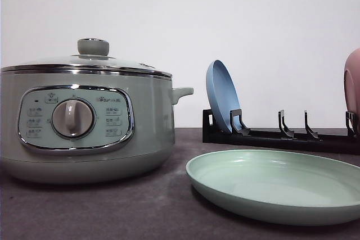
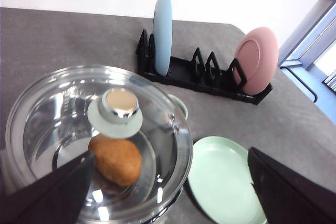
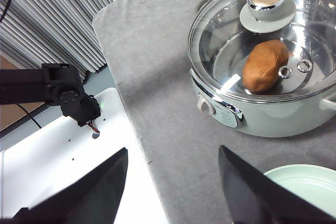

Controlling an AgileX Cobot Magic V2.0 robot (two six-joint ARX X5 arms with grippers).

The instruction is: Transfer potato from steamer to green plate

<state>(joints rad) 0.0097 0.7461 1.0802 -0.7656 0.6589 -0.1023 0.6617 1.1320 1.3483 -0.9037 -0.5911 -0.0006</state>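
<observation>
- Nothing is judged done: the glass lid [image 2: 94,129] is seated on the steamer [image 1: 84,122], and the potato [image 3: 265,65] is seen through it on the pot floor.
- The green plate [image 1: 275,186], just beside the steamer, is bare.
- Left gripper [image 2: 168,192] fingers spread wide, right gripper half open: nothing held.
- Remaining: lid off, potato grasped, moved, set on plate.
- Potato lies flat; long axis level.

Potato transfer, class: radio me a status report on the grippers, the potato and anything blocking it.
Left gripper open, empty. Right gripper open, empty. Potato inside steamer, untouched. Glass lid on, blocking access. Green plate bare, beside steamer.
</observation>
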